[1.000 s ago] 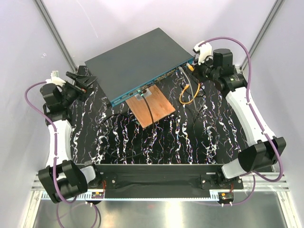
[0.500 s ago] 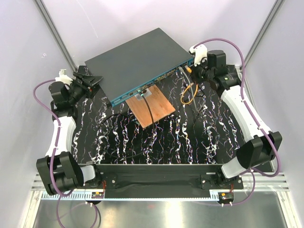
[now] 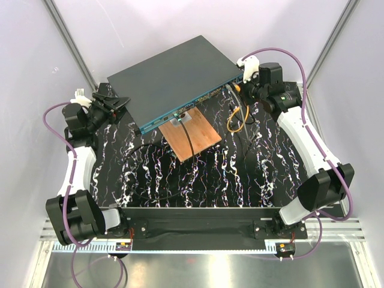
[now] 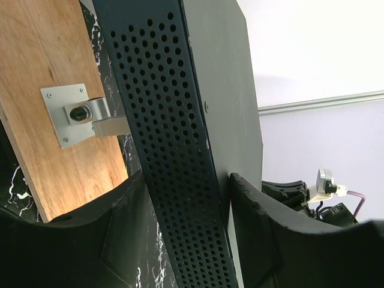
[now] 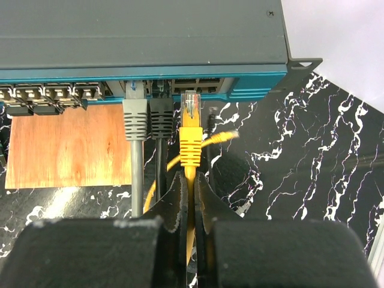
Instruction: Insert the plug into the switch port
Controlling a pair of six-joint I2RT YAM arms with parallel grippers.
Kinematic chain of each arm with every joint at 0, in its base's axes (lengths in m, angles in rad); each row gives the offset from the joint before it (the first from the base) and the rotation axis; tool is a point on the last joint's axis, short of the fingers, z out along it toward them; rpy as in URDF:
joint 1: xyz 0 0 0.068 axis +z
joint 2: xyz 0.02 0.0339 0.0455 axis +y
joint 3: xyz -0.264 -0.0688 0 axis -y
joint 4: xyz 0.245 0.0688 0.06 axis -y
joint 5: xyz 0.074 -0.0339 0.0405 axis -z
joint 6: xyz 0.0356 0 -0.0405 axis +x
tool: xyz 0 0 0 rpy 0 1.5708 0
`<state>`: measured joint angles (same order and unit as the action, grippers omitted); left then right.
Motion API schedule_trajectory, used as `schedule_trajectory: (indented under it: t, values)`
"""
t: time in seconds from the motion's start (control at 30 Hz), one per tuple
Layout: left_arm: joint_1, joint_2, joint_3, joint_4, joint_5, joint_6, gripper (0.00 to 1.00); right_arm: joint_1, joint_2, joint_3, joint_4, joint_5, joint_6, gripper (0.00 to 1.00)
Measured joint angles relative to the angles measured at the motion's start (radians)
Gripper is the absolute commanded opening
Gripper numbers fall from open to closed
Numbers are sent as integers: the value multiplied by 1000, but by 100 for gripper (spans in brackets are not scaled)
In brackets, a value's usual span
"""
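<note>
The switch [image 3: 174, 75] is a flat dark blue-grey box with a teal front face, lying at an angle at the back. In the right wrist view [image 5: 144, 36] its sockets face me. My right gripper [image 5: 191, 180] is shut on the yellow cable just behind the yellow plug [image 5: 191, 129]. The plug's clear tip stands at the mouth of a port, right of a black plug [image 5: 160, 117] and a grey plug [image 5: 135, 120]. My left gripper [image 4: 187, 180] clasps the switch's perforated side [image 4: 168, 120] at its left corner [image 3: 117, 103].
A brown wooden board [image 3: 192, 135] with a metal bracket [image 4: 75, 114] lies in front of the switch. The yellow cable hangs in a loop above the table [image 3: 237, 120]. A black cable [image 3: 150, 174] curls across the marble-patterned table. White walls stand close on both sides.
My left gripper moved right from clear of the switch onto its left corner. My right gripper carried the yellow plug left and forward up to the switch's front face.
</note>
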<state>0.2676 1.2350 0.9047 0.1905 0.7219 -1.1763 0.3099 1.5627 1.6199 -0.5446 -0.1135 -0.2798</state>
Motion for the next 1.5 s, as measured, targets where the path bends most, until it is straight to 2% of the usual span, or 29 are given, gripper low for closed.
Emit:
schedule_trajectory:
  t: [0.2,1.5]
  values:
    - [0,0,-15,24,-1,-11,0,5,0,12,2,0,15,0]
    - [0,0,-15,24,-2,-11,0,16,25,54,-16,16,26,0]
